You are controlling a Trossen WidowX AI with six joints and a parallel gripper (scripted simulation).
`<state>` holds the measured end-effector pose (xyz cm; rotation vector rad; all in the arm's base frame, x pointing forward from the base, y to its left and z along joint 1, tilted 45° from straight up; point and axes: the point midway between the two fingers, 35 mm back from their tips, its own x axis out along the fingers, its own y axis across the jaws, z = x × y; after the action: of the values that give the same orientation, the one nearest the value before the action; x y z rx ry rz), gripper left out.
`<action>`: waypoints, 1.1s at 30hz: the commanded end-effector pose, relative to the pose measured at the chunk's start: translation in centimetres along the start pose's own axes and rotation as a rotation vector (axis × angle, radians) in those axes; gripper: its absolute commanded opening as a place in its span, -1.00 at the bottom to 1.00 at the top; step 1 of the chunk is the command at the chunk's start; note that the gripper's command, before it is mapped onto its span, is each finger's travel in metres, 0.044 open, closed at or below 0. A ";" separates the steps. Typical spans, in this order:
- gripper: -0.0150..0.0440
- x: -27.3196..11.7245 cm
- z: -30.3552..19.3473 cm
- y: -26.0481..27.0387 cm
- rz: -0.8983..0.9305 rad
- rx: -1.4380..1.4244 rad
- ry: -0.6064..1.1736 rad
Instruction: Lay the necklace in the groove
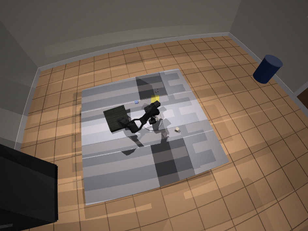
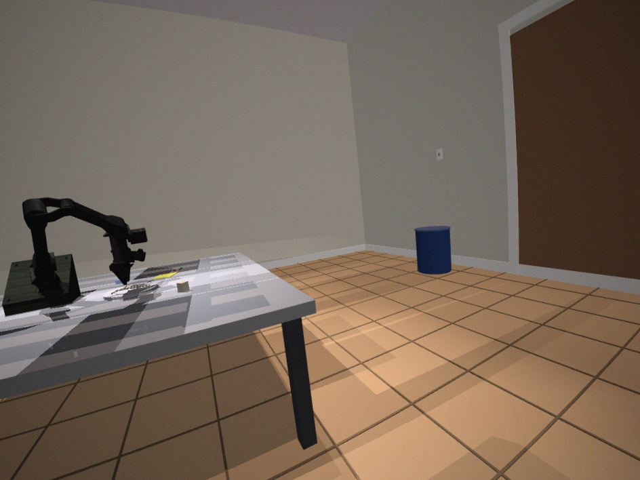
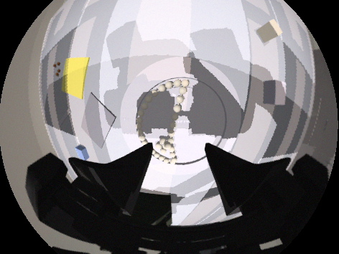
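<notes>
Overhead, the hand (image 1: 152, 121) (image 2: 124, 283) (image 3: 179, 146) stood wide open, nothing gripped, tips angled down near the clump at the near end of the necklace (image 2: 135, 286) (image 3: 177, 108); best to nip one bead of the straight strand, lift barely, ease it outward to the bare side of the groove; beads round, cream, glossy, left arc along the groove, the rest crossing inside the board (image 1: 161, 126) (image 2: 150, 293) (image 3: 233, 115), pale, flat, dark-ringed; tabletop (image 1: 119, 171) (image 2: 248, 317) (image 3: 215, 21) grey, patchy; yellow square (image 1: 155, 99) (image 2: 165, 275) (image 3: 75, 77) thin, smooth

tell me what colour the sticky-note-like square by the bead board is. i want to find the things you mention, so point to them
Plain yellow; the square (image 1: 155, 98) (image 2: 165, 275) (image 3: 75, 77) shows best in the wrist view.
</notes>
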<state>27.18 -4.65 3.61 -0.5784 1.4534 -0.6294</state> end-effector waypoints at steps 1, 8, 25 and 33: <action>-0.07 -0.6 2.7 -0.2 -0.005 -0.083 0.001; -0.08 -1.4 6.6 -0.5 -0.005 -0.199 0.000; -0.08 0.1 6.6 -0.5 -0.001 -0.189 -0.005; -0.08 1.4 6.6 -0.5 -0.004 -0.194 -0.002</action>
<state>33.82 -5.81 3.68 -0.7200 1.5178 -0.4951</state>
